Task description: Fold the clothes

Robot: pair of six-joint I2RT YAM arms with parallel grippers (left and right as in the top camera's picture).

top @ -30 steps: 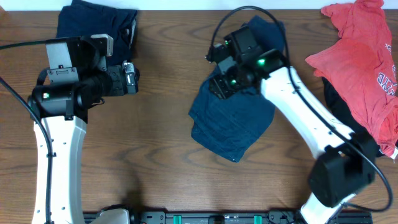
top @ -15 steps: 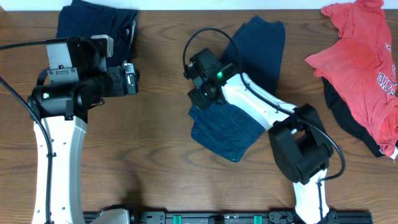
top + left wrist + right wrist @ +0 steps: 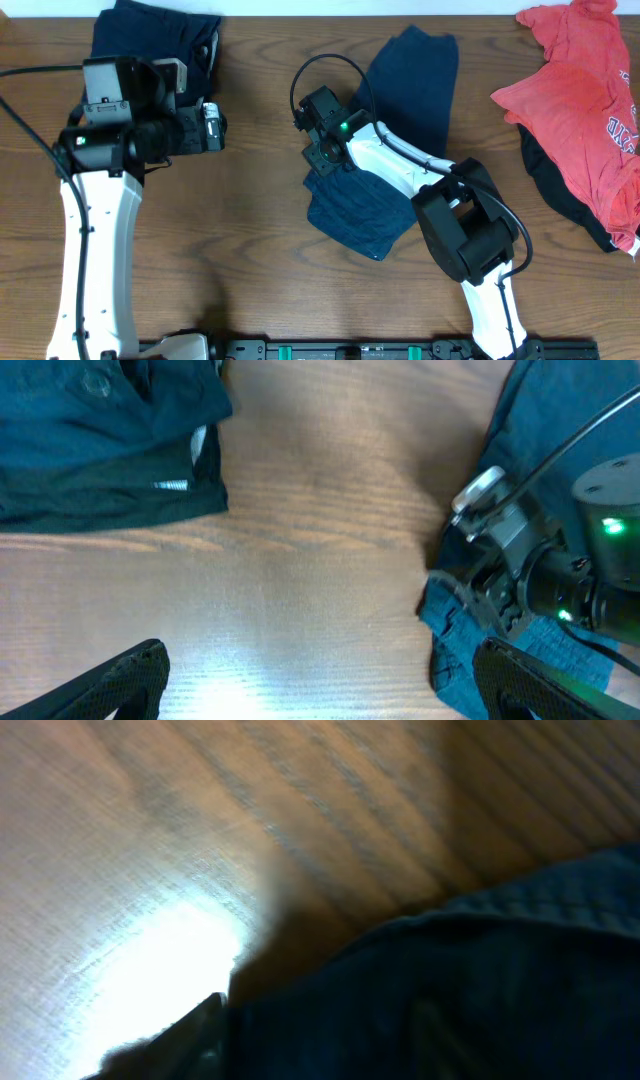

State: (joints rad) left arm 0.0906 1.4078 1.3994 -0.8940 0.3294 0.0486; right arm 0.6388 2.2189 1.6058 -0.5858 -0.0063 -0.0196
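The navy denim piece lies mid-table, one part stretching toward the far edge, the near part bunched. The right gripper is low at its left edge, the arm reaching in from the near side and bent over the cloth. The blurred wrist view shows fabric close up, so I cannot tell whether the fingers pinch it. The left gripper hovers over the bare table, fingers spread wide, beside a folded dark piece. The red T-shirt lies heaped at the far right.
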